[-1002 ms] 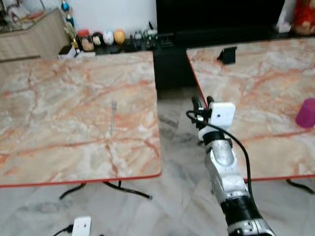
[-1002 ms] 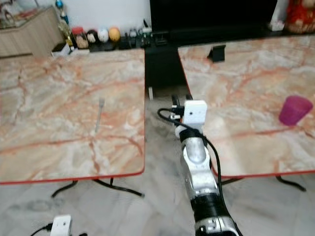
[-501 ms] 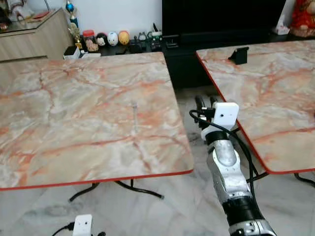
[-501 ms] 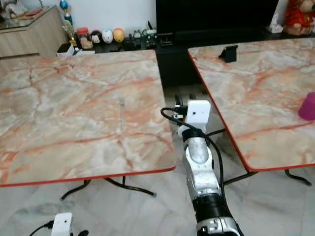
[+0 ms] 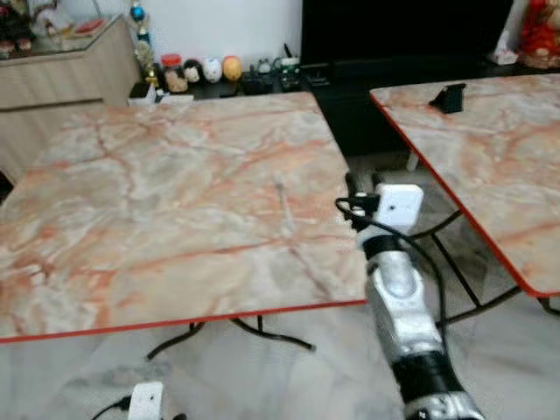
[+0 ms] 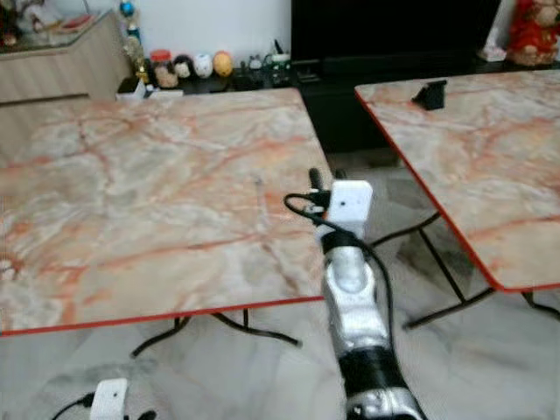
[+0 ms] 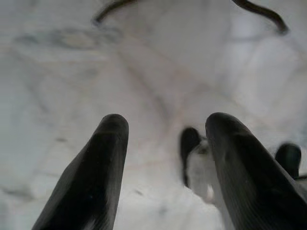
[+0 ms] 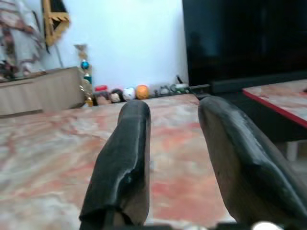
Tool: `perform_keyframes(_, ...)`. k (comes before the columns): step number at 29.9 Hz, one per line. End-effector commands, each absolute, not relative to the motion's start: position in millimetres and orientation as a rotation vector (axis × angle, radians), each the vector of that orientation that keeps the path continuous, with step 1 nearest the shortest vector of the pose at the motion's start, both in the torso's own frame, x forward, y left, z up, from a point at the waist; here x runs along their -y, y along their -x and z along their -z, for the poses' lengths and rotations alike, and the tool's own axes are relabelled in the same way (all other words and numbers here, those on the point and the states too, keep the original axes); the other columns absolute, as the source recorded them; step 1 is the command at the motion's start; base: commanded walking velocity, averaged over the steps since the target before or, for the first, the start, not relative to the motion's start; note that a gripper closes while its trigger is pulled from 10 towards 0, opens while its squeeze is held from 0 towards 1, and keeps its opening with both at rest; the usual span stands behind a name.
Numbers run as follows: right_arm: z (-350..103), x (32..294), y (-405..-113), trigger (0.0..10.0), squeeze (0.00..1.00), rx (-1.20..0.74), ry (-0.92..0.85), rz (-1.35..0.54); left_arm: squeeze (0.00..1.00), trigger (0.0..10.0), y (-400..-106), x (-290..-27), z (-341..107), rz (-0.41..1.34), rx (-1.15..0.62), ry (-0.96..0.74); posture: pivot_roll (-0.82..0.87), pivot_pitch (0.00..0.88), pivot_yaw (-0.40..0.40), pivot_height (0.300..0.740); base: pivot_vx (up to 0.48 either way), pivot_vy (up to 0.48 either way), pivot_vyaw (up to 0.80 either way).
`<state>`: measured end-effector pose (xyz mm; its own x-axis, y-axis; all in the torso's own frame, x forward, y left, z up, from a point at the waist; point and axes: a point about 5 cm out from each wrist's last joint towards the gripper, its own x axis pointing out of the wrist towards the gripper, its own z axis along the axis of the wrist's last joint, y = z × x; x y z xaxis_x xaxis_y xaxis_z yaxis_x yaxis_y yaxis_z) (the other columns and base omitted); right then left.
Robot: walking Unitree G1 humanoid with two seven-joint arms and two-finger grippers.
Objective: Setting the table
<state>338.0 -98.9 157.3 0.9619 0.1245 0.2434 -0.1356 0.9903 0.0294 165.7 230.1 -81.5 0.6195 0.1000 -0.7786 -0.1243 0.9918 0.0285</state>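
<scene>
A slim metal fork [image 5: 282,194] lies on the near marble table [image 5: 157,210], toward its right side. My right gripper [image 5: 360,184] is raised at that table's right edge, a short way right of the fork and apart from it. Its two black fingers [image 8: 127,143] stand open with nothing between them, pointing across the tabletop. My left gripper [image 7: 165,124] hangs low over the pale floor, open and empty; its white wrist camera [image 5: 145,402] shows at the bottom of the left eye view.
A second marble table [image 5: 490,157] stands to the right with a small black stand [image 5: 448,96] on it; a floor gap with black table legs [image 5: 455,262] separates the two. Ornaments [image 5: 206,70] line a low dark cabinet behind. A wooden sideboard [image 5: 61,70] is at far left.
The camera has swung left, so both tables shifted right in the picture and the pink cup left the view. My right gripper now sits at the near table's right edge, closer to the fork.
</scene>
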Motion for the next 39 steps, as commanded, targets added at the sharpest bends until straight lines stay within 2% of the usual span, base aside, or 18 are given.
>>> perform_keyframes(1,-159.1,107.0,-339.5,10.0,0.0,0.248,-0.034,-0.11,0.0,10.0,-162.2,-225.4,84.4,-0.117,-0.913,0.033,-0.07,0.0,0.062,0.74,0.0,0.319,0.0)
perform_keyframes(13,-159.3,109.9,-339.7,10.0,0.0,0.246,-0.031,-0.105,0.0,10.0,-163.2,-225.3,84.0,-0.119,-0.909,0.037,-0.07,0.0,0.059,0.74,0.0,0.313,0.0)
perform_keyframes(39,-158.1,108.9,-339.6,10.0,0.0,0.24,-0.033,-0.103,0.0,10.0,-164.2,-226.4,83.2,-0.114,-0.904,0.036,-0.07,0.0,0.063,0.74,0.0,0.0,0.0)
